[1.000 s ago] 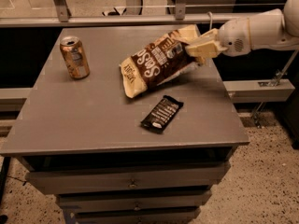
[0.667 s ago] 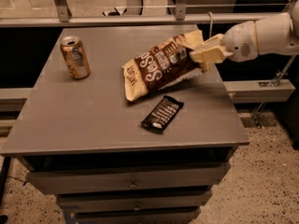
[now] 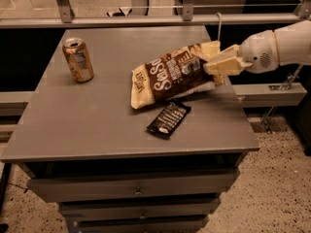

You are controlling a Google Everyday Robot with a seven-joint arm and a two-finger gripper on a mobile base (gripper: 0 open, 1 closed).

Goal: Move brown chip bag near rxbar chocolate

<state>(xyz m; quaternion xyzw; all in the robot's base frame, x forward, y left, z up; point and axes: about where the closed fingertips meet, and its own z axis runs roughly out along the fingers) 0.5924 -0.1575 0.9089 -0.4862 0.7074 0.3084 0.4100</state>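
Observation:
The brown chip bag (image 3: pixel 167 74) lies tilted on the grey table (image 3: pixel 92 120), its left end down on the top and its right end raised. My gripper (image 3: pixel 214 61) comes in from the right and is shut on the bag's right end. The rxbar chocolate (image 3: pixel 168 119) lies flat just below the bag, its top corner almost touching or slightly under the bag's lower edge.
A golden soda can (image 3: pixel 77 59) stands upright at the table's left back. A metal rail (image 3: pixel 155 19) runs behind the table. Drawers (image 3: pixel 136 191) sit under the top. My white arm (image 3: pixel 279 45) reaches over the right edge.
My gripper has carried the bag downward and toward the front, closer to the rxbar. The bag's left end now rests on the table just above the bar.

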